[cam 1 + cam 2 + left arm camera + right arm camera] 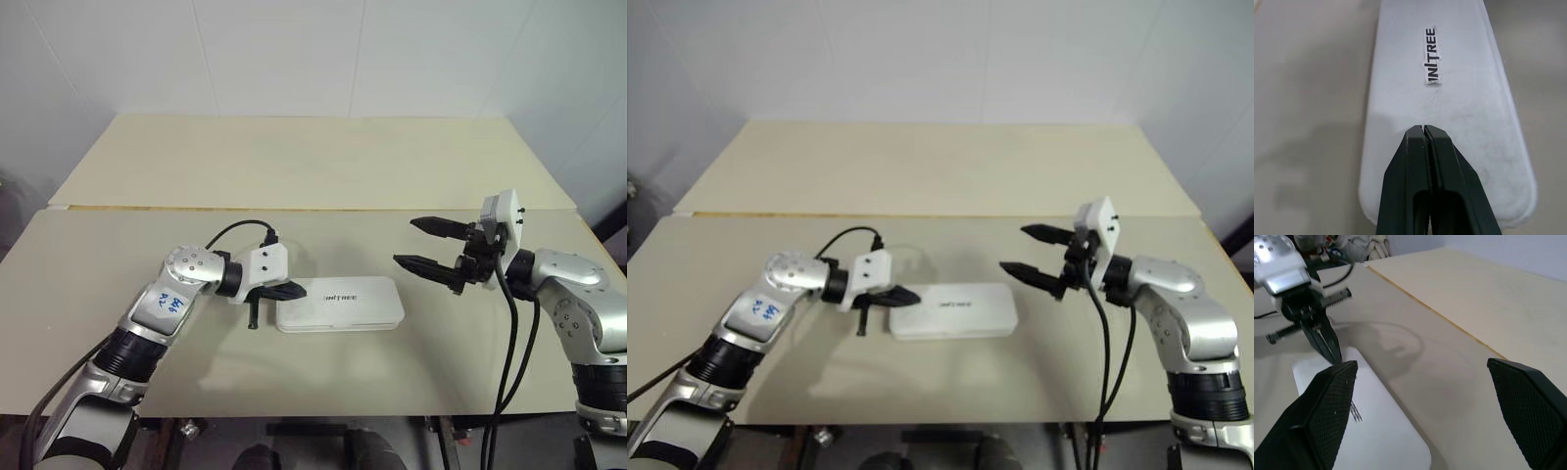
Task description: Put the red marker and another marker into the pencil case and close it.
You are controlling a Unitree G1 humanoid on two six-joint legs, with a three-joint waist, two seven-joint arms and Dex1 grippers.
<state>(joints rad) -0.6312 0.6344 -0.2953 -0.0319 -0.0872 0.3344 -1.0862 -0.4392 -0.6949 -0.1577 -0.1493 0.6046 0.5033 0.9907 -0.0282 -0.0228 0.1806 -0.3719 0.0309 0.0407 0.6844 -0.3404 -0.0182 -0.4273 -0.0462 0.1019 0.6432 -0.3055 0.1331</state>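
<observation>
The white pencil case lies flat on the table with its lid down and the small dark logo facing up. My left gripper is shut with nothing between its fingers. Its tips sit over the case's left end, on the lid or just above it. To the right of the case, and higher than it, my right gripper hangs open and empty, pointing left toward the case. In the right wrist view the left gripper meets the case's far end. The red marker and the other marker are out of view.
The table is two beige boards joined along a seam, with the far board running back to a white wall. A black cable loops from my left wrist. The table's front edge lies well below the case.
</observation>
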